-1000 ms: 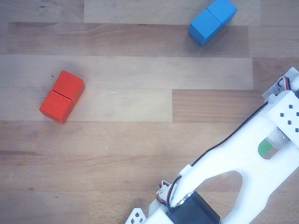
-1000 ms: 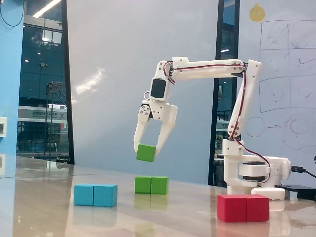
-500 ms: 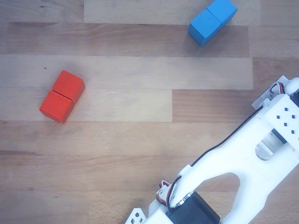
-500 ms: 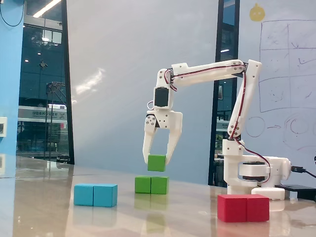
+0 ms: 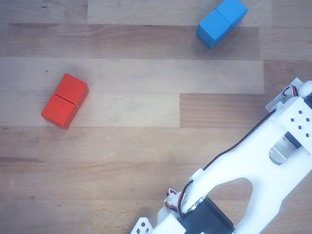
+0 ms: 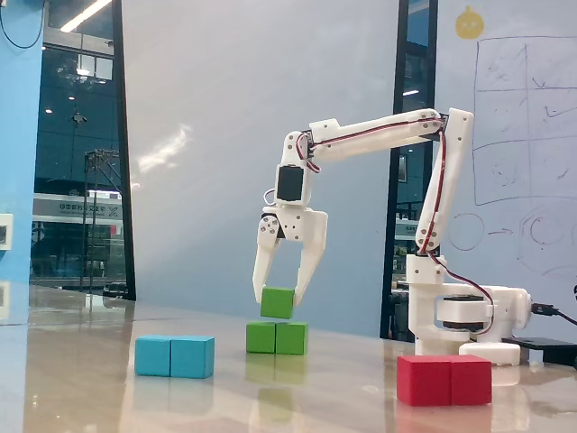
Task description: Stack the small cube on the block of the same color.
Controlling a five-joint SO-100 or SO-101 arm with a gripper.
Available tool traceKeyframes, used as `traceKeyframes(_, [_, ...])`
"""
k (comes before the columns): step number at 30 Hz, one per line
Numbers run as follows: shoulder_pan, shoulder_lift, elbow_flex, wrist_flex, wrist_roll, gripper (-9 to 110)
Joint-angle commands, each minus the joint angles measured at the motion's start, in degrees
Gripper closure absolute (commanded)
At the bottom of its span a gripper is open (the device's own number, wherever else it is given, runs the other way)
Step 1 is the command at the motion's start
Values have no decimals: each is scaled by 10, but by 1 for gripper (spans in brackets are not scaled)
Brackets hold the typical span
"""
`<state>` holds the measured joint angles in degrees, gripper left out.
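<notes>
In the fixed view my gripper [image 6: 278, 298] points straight down and is shut on the small green cube [image 6: 277, 303], its fingers [image 6: 264, 266] on either side of it. The cube hangs slightly tilted just above the green oblong block [image 6: 277, 337], over its middle, with a thin gap between them. The block lies flat on the table. In the other view both green pieces are hidden; only the white arm [image 5: 253, 165] shows at the lower right.
A blue oblong block [image 6: 175, 356] lies left of the green one and also shows in the other view [image 5: 222, 22]. A red oblong block [image 6: 444, 380] lies at the right front, near the arm's base [image 6: 460, 316]; it also shows in the other view [image 5: 65, 101].
</notes>
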<state>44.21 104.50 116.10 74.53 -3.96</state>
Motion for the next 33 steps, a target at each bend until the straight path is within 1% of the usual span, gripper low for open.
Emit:
traceKeyframes(1, [4,4,-5,-5,-4,101])
traceKeyframes(10, [4,-27,-5,-4,-5,99])
traceKeyframes(12, [4,-33,-5,-4,-5,95])
traceKeyframes(18, [12,-34,-5,-4,-4,79])
traceKeyframes(22, [13,-33,-5,-4,-4,72])
traceKeyframes(26, [13,-28,-5,-4,-4,67])
traceKeyframes(33, [11,-14,-15,-4,-4,65])
